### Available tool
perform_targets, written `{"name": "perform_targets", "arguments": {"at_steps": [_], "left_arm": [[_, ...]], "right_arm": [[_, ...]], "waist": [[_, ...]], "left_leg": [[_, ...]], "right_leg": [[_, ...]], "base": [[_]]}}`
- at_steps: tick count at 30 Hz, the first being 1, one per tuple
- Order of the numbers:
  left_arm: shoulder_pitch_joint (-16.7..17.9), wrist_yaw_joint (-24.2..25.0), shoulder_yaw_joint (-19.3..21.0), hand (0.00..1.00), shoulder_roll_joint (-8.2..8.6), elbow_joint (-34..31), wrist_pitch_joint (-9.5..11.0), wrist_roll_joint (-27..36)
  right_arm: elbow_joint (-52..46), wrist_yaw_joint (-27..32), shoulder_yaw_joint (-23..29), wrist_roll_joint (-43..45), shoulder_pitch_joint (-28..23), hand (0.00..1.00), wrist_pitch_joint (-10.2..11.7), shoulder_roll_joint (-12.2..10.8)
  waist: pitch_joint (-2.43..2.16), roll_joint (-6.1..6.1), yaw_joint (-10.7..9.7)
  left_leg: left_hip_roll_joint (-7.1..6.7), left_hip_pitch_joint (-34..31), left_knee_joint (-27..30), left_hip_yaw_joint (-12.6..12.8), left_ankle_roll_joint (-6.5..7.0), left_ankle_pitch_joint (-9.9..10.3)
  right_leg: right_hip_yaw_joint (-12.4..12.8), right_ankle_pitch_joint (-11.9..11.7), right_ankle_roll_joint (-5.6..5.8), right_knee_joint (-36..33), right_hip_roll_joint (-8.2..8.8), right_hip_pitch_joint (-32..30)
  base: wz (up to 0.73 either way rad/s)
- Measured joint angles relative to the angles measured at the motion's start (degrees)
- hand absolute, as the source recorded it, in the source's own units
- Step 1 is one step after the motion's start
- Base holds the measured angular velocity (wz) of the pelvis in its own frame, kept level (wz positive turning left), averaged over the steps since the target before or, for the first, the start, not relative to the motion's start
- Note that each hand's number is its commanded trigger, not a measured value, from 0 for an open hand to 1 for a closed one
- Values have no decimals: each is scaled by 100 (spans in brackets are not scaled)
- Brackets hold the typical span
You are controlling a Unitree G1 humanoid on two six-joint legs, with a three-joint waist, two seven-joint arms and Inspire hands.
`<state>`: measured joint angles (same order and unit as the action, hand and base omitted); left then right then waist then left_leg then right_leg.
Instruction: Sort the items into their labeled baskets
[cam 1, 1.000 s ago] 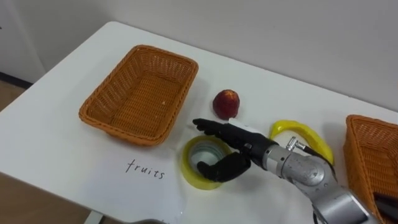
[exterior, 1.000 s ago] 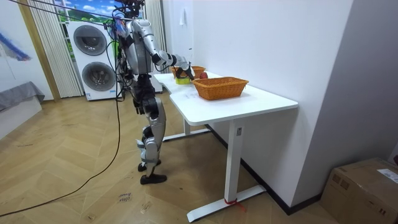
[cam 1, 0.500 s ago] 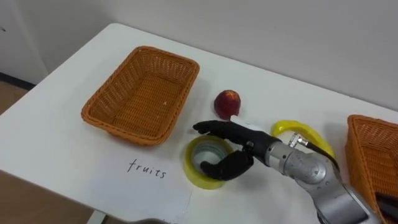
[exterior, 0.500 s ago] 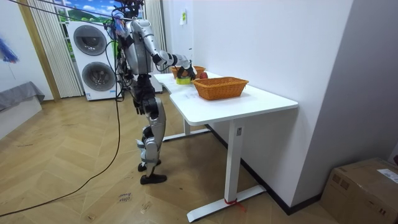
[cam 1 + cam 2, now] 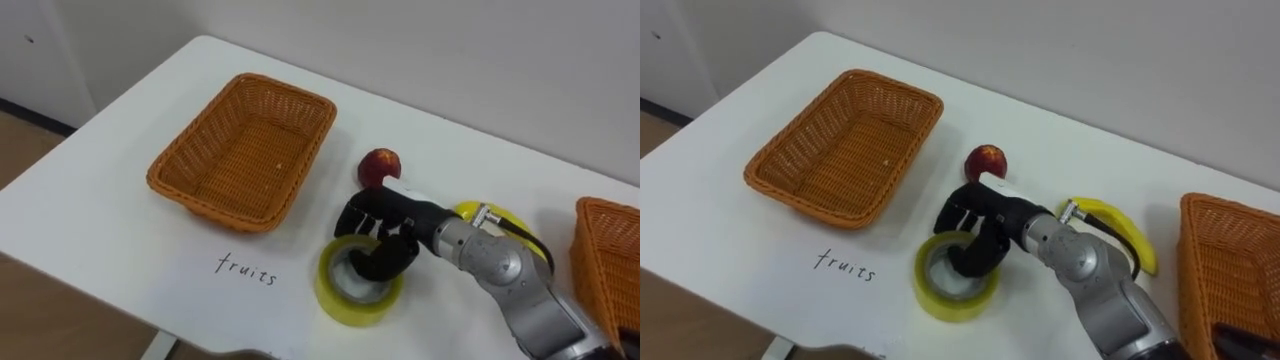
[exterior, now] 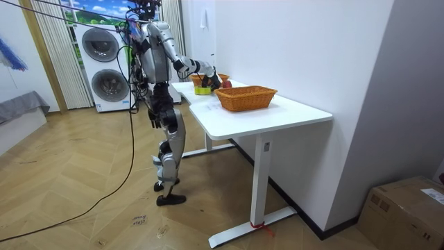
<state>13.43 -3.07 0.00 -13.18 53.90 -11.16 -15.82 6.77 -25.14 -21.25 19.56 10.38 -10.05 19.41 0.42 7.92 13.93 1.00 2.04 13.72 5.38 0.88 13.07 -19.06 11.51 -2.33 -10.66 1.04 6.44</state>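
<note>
- Wicker basket (image 5: 245,150) stands on the white table (image 5: 90,220), with a handwritten label (image 5: 246,268) at its 6 o'clock.
- Yellow tape roll (image 5: 345,300): my right hand (image 5: 385,235) is clamped on its rim at 12 o'clock, fingers curled over the outside and thumb down the core. It's not lifted.
- Red apple (image 5: 380,165) sits at the roll's 12 o'clock, just past my knuckles.
- Banana (image 5: 1118,228) is partly hidden behind my forearm.
- Second wicker basket (image 5: 1230,260) is cut off at the edge.
</note>
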Motion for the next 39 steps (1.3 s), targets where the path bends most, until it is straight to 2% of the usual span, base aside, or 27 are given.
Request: {"name": "perform_targets", "arguments": {"at_steps": [9,29,33,37,39], "left_arm": [[12,-40,210,0,-10,134,25,-1],[-8,-188,208,0,-5,-53,18,11],[-16,-309,205,0,33,-21,18,21],[-3,-361,221,0,120,-46,20,1],[-6,-352,259,0,130,-49,25,-10]], "right_arm": [[129,-100,74,74,29,100,1,-79],[28,-166,130,108,-44,100,-62,-92],[-43,-161,130,108,-96,100,-84,-92],[-69,-141,289,106,-112,100,-87,-95],[-92,-130,455,128,-182,100,-87,-107]], "waist": [[-15,129,55],[-27,131,-18],[-31,67,-130],[19,-91,-308],[8,-131,-371]], "left_leg": [[-3,10,5,0,1,2],[-6,61,-9,7,3,2],[-7,75,-5,18,4,1],[-16,77,15,20,19,8],[-22,41,29,14,22,7]], "right_leg": [[24,0,0,-6,1,-34],[51,-1,2,0,2,48],[83,-1,2,0,2,62],[120,-5,9,0,9,85],[120,-5,9,0,15,53]], "base": [[0],[0],[-1],[0],[0]]}}
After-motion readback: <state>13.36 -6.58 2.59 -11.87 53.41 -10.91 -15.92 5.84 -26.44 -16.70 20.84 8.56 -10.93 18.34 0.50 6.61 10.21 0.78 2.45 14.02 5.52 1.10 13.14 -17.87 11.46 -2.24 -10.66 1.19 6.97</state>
